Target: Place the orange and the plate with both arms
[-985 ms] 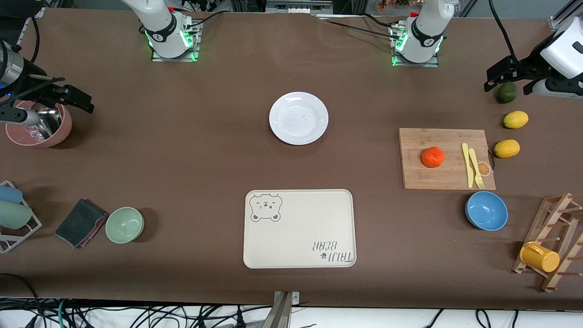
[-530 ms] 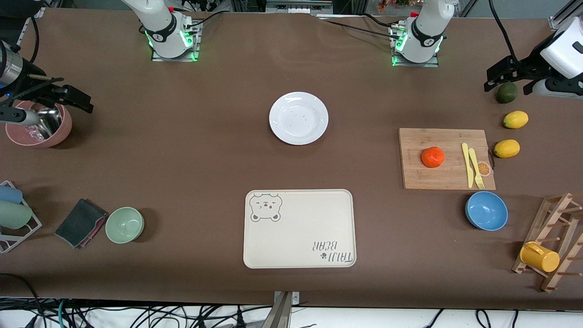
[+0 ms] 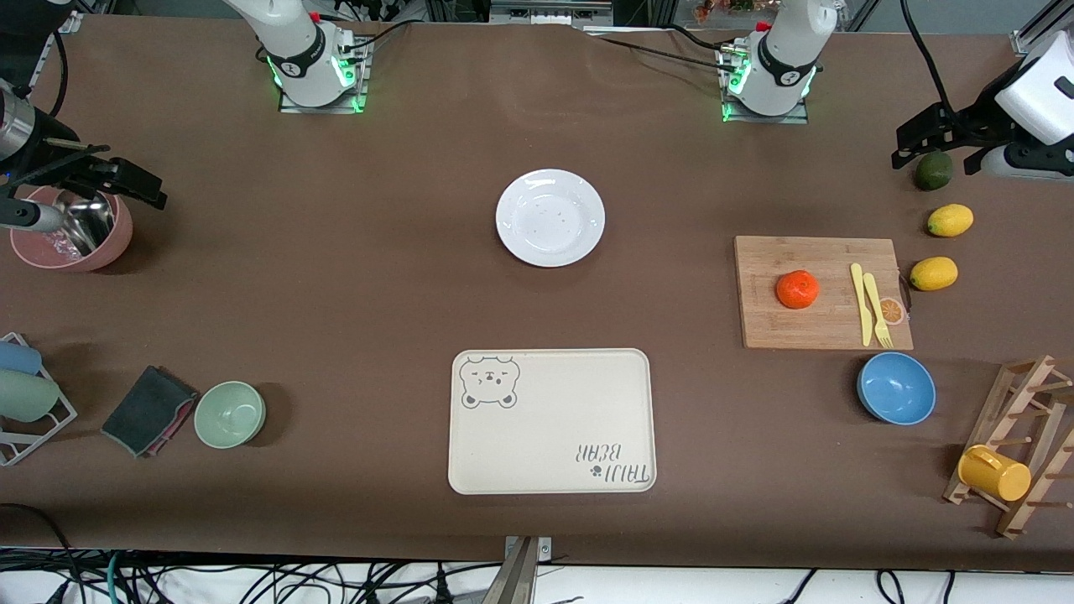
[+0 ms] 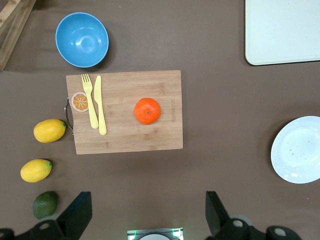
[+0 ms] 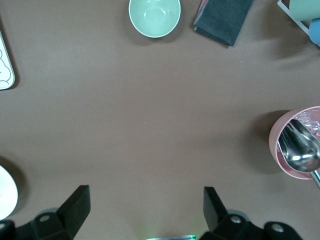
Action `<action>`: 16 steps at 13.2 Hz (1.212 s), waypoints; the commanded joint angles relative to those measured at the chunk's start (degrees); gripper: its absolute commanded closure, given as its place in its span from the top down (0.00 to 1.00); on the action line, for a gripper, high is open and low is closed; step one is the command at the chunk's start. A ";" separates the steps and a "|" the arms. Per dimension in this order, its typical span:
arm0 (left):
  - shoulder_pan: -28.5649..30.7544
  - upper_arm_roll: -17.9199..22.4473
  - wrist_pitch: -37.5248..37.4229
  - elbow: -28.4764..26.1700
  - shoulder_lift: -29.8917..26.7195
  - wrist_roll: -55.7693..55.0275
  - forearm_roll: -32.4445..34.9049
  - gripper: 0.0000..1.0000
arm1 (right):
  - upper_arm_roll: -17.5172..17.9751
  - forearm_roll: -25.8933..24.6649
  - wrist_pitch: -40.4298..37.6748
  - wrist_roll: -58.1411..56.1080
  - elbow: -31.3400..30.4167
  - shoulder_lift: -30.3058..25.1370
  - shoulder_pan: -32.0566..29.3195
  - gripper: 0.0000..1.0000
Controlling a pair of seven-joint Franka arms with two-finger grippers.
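The orange [image 3: 797, 289] lies on a wooden cutting board [image 3: 818, 331] toward the left arm's end of the table, and it also shows in the left wrist view as the orange [image 4: 147, 110]. Mid-table, nearer the robots' bases, the white plate [image 3: 550, 218] is bare. My left gripper [image 3: 936, 153] hangs open and empty over a dark green fruit [image 3: 933, 172], apart from the orange; its jaws [image 4: 148, 205] stand wide. My right gripper [image 3: 96, 178] hovers open and empty over a pink bowl [image 3: 71, 247] at the right arm's end, with bare table between its fingers [image 5: 145, 202].
A beige bear-print tray [image 3: 550, 436] lies nearer the front camera than the plate. A yellow fork and knife [image 3: 868, 302] share the board. Two lemons [image 3: 950, 220], a blue bowl [image 3: 896, 387], a mug rack [image 3: 1019, 445], a green bowl [image 3: 230, 413] and a dark cloth [image 3: 149, 409] stand around.
My right gripper has drifted slightly toward the right arm's end of the table. The left gripper, orange and plate have not moved.
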 commanded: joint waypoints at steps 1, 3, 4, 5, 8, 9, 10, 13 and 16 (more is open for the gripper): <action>0.09 -0.02 -0.74 1.63 0.77 -0.14 -1.59 1.00 | 0.32 -0.16 1.94 0.56 -0.15 0.88 -0.28 1.00; 0.09 -0.02 -0.74 1.63 0.77 -0.14 -1.59 1.00 | 0.32 -0.16 1.77 0.56 -0.23 0.89 -0.28 1.00; 0.09 -0.02 -0.74 1.63 0.77 -0.14 -1.59 1.00 | 0.32 -0.16 1.85 0.56 -0.23 0.89 -0.37 1.00; 0.09 -0.02 -0.74 1.63 0.77 -0.14 -1.59 1.00 | 0.32 -0.16 1.68 0.56 -0.23 0.89 -0.28 1.00; 0.09 -0.02 -0.74 1.63 0.77 -0.14 -1.59 1.00 | 0.23 -0.16 1.51 0.56 -0.23 0.89 -0.28 1.00; 0.09 -0.02 -0.74 1.63 0.77 -0.14 -1.59 1.00 | 0.23 -0.16 1.33 0.56 -0.23 0.80 -0.28 1.00; 0.09 -0.02 -0.74 1.63 0.77 -0.14 -1.59 1.00 | 0.23 -0.16 1.24 0.56 -0.23 0.80 -0.28 1.00; 0.17 0.07 0.57 1.63 1.47 0.04 -1.24 1.00 | 0.32 -0.16 1.15 0.56 -0.23 0.80 -0.28 1.00; 0.09 0.07 2.07 1.72 4.98 -0.05 0.08 1.00 | 0.32 -0.16 1.15 0.56 -0.23 0.80 -0.19 1.00</action>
